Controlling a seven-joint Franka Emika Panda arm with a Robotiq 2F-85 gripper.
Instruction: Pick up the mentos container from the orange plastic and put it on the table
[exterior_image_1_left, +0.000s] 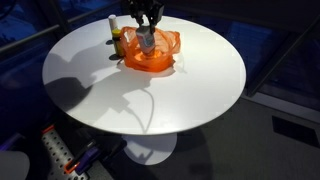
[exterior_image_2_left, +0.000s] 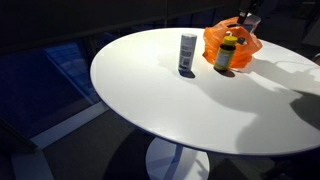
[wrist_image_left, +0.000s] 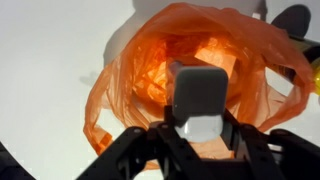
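On my wrist view the claw (wrist_image_left: 203, 130) is pinching the white, boxy mentos container (wrist_image_left: 200, 90): its dark fingers (wrist_image_left: 150, 140) press against the container's lower sides, and the pale lid faces the camera. The container sits in the hollow of the crumpled, translucent orange plastic (wrist_image_left: 130, 80), which spreads out around it on every side. I cannot tell whether its base rests on the plastic or hangs just above it. In an exterior view the claw (exterior_image_1_left: 147, 30) comes straight down into the orange plastic (exterior_image_1_left: 160, 58) near the far edge of the round white desk (exterior_image_1_left: 90, 80), with the mentos container (exterior_image_1_left: 147, 42) showing pale beneath it. A small yellow bottle (exterior_image_1_left: 116, 40) stands upright just beside the plastic. In an exterior view a grey cylindrical can with a pale top (exterior_image_2_left: 187, 52) stands upright on the desk (exterior_image_2_left: 180, 110), apart from the plastic.
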